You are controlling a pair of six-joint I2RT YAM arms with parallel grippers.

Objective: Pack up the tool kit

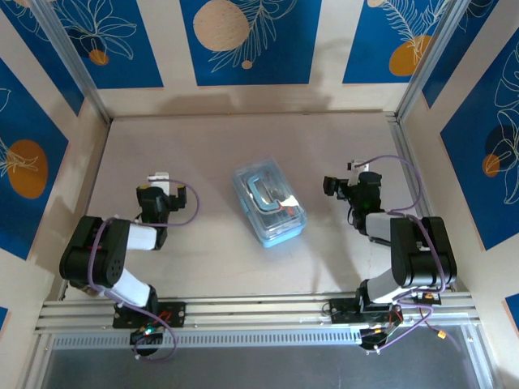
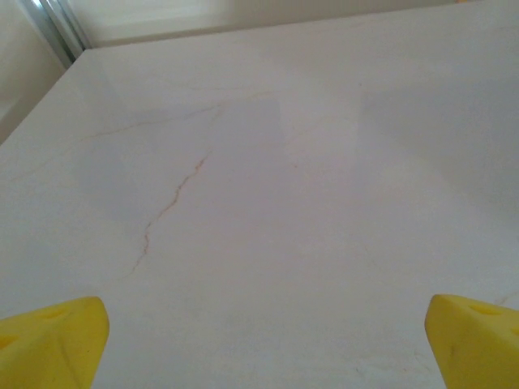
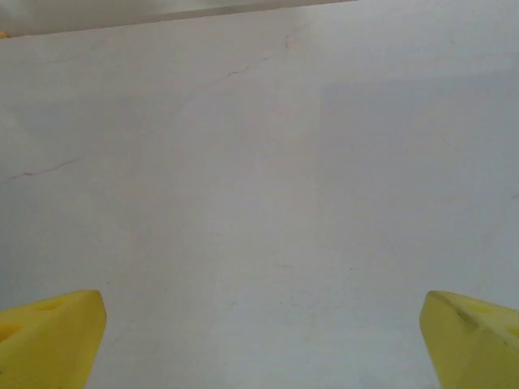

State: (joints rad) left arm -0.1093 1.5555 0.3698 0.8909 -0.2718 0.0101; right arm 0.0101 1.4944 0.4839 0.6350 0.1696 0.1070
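A pale flat bench (image 1: 203, 146) with faint reddish veins sits inside blue wall panels (image 1: 122, 40) bearing white leaf outlines and orange discs; silver metal rails (image 1: 259, 308) line its near edge.

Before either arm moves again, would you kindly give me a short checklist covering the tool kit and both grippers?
1. The left gripper is open and empty: ok.
2. The right gripper is open and empty: ok.
3. The light-blue translucent rectangular plastic case lies on the table between the arms, apart from both: ok.
4. Its clear lid looks down; whether it is latched: cannot tell.
5. All tools inside the case: cannot tell; blurred reddish shapes show through the lid, too small to name.
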